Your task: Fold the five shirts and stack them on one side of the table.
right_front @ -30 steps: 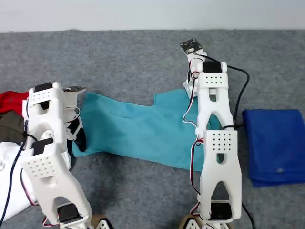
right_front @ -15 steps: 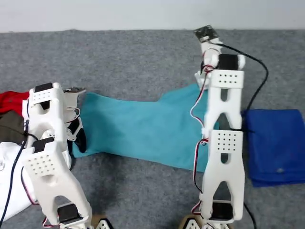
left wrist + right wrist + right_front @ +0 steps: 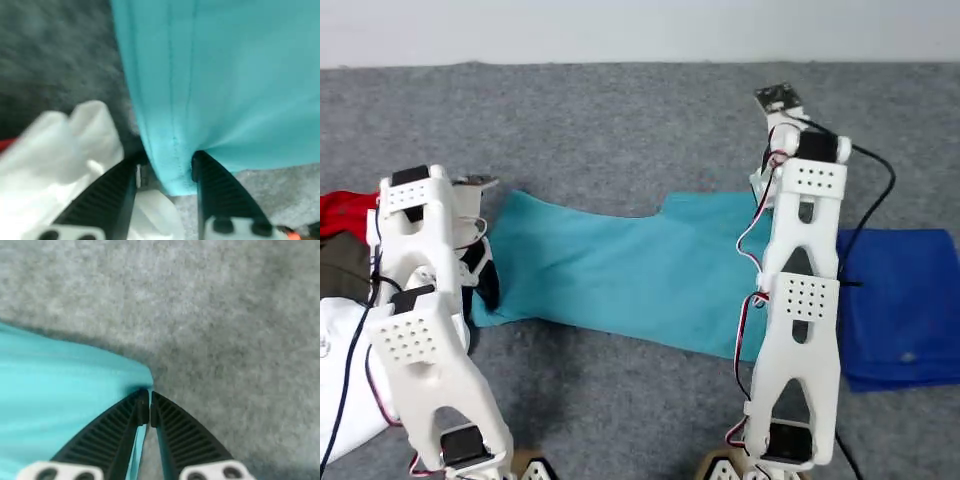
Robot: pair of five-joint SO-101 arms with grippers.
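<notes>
A teal shirt [image 3: 630, 275] lies stretched across the grey table between the two arms. My left gripper [image 3: 167, 172] is part open around the shirt's left edge [image 3: 172, 170], beside the white shirt [image 3: 65, 145]. My right gripper [image 3: 146, 407] is shut on the teal shirt's far right corner [image 3: 135, 385], just above the felt. In the high view the left arm [image 3: 425, 300] stands at the shirt's left end and the right arm [image 3: 800, 280] at its right end. A folded blue shirt [image 3: 900, 305] lies at the right side.
A red shirt [image 3: 345, 212], a dark shirt [image 3: 342, 268] and a white shirt [image 3: 345, 370] are heaped at the left edge, partly behind the left arm. Bare grey felt [image 3: 620, 120] spreads over the far half of the table.
The right arm has swung rightward, pulling the teal shirt's far right corner out and flattening it. The left arm has barely shifted.
</notes>
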